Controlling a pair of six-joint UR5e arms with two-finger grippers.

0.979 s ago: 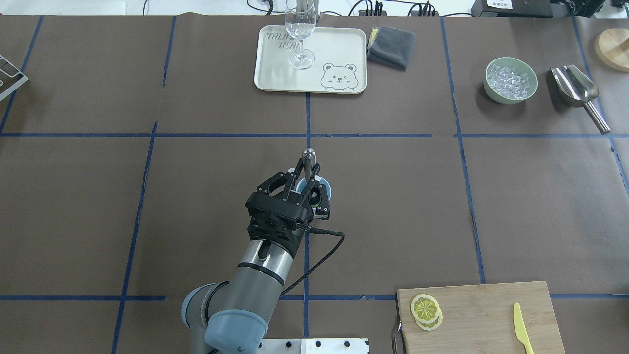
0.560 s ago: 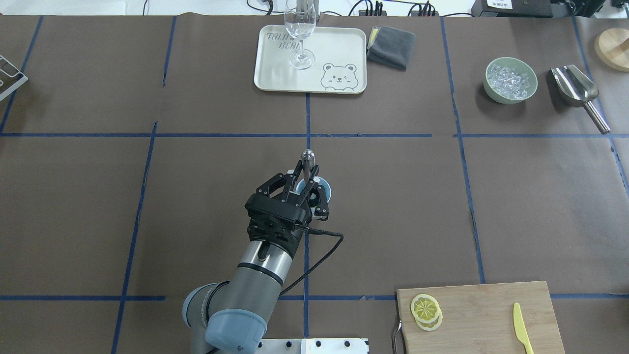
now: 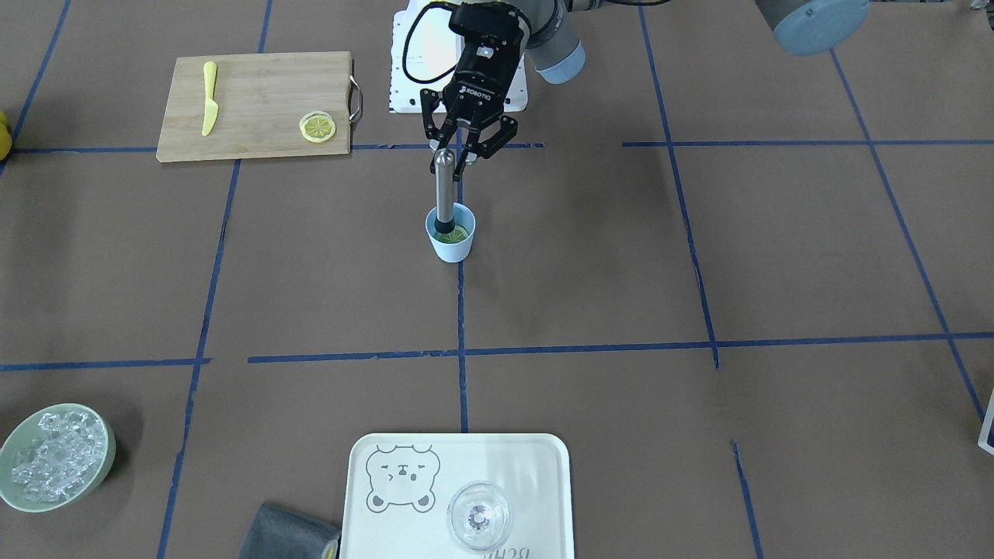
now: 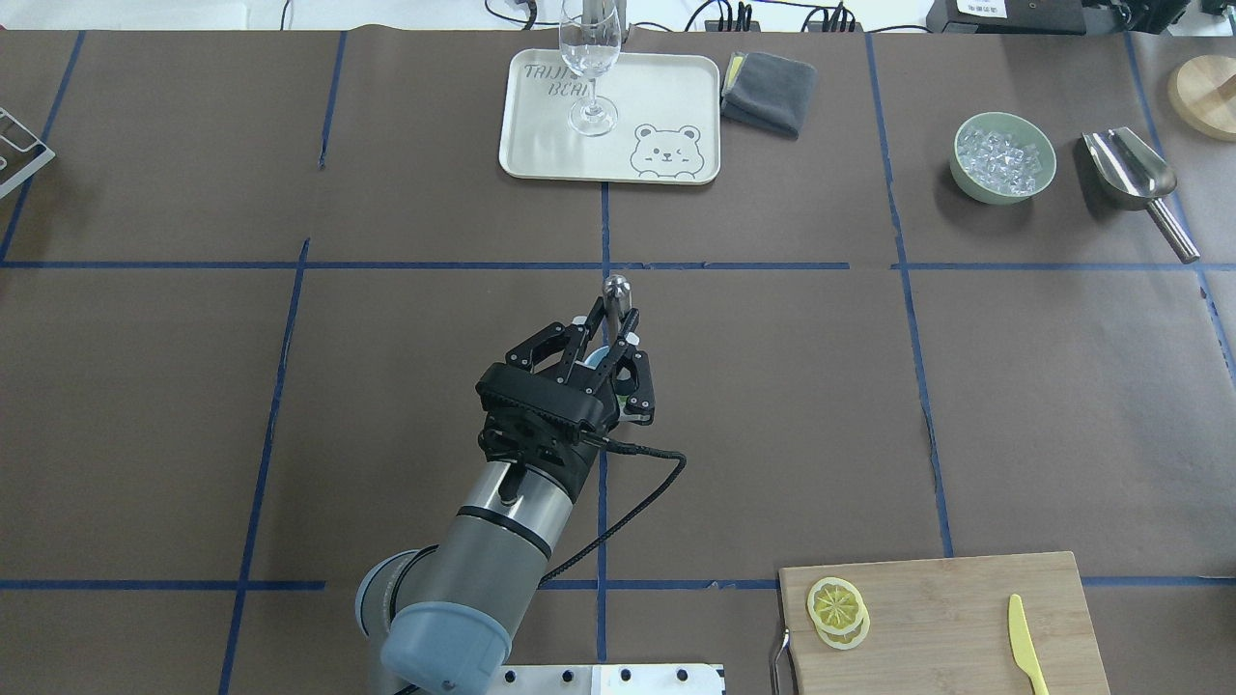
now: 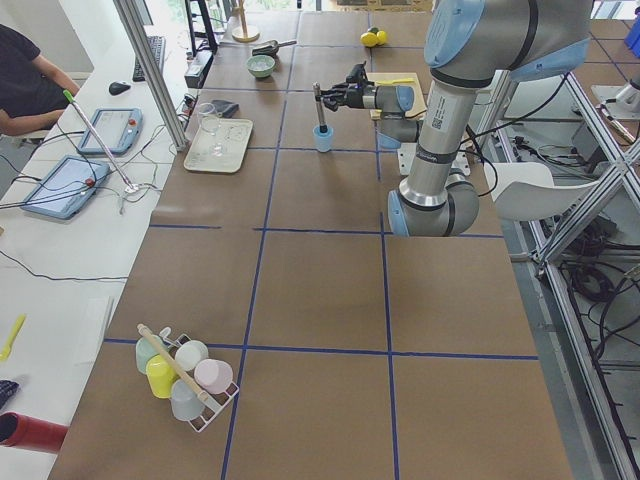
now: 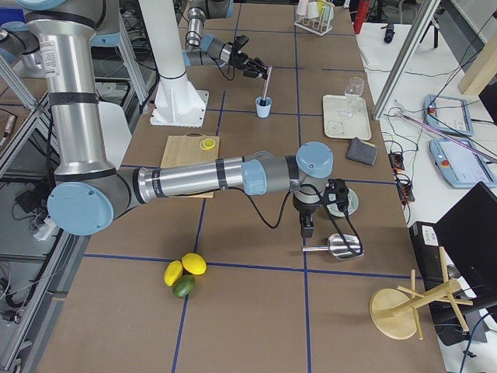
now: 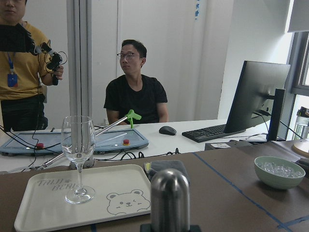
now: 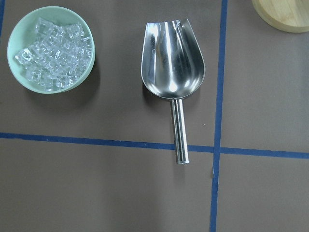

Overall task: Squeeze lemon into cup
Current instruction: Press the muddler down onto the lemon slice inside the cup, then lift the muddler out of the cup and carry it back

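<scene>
The light-blue cup (image 3: pixel 450 242) stands on the brown table mat near the middle. The lemon slice (image 3: pixel 459 232) lies inside it and looks greenish. A steel muddler (image 3: pixel 443 190) is in the cup with its dark foot lifted off the slice. My left gripper (image 3: pixel 458 155) is shut on the muddler's upper end. In the overhead view the gripper (image 4: pixel 614 326) hides most of the cup. My right gripper (image 6: pixel 307 230) hangs over a steel scoop (image 8: pixel 173 58). It is open.
A cutting board (image 4: pixel 946 618) at the near right holds a stack of twin lemon slices (image 4: pixel 836 606) and a yellow knife (image 4: pixel 1025 645). A tray (image 4: pixel 666 92) with a clear glass (image 4: pixel 591 58) and a grey cloth (image 4: pixel 770 89) stand far. An ice bowl (image 4: pixel 1002 157) is at the far right.
My left gripper has moved a little up with the muddler. The muddler's top now sits higher, and the cup is more hidden under the gripper.
</scene>
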